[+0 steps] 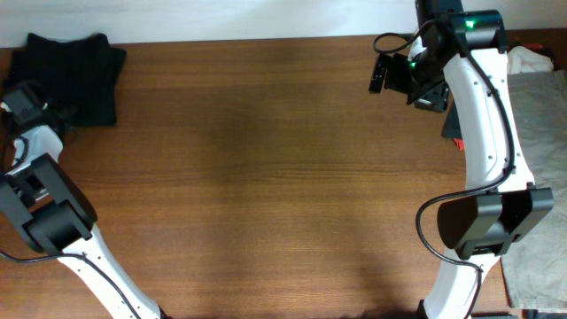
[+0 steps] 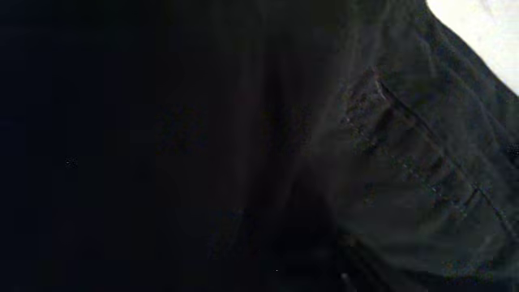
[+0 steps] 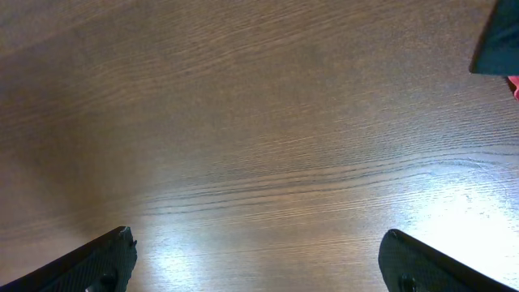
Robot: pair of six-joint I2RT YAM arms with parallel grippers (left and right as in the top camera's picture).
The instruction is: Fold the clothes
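Observation:
A black garment [image 1: 75, 71] lies folded in a bundle at the table's far left corner. My left gripper [image 1: 31, 105] is at the garment's left front edge. The left wrist view is filled by the black cloth [image 2: 405, 162], with a stitched seam showing; the fingers are hidden in the dark. My right gripper [image 1: 383, 74] hangs above bare wood at the far right. Its fingers are wide apart and hold nothing in the right wrist view [image 3: 258, 261].
A pile of grey and white clothes [image 1: 540, 97] lies on the table's right side. A small red thing [image 1: 458, 143] shows beside the right arm; it also shows at the right wrist view's edge [image 3: 514, 88]. The wooden table [image 1: 266, 177] spans the middle.

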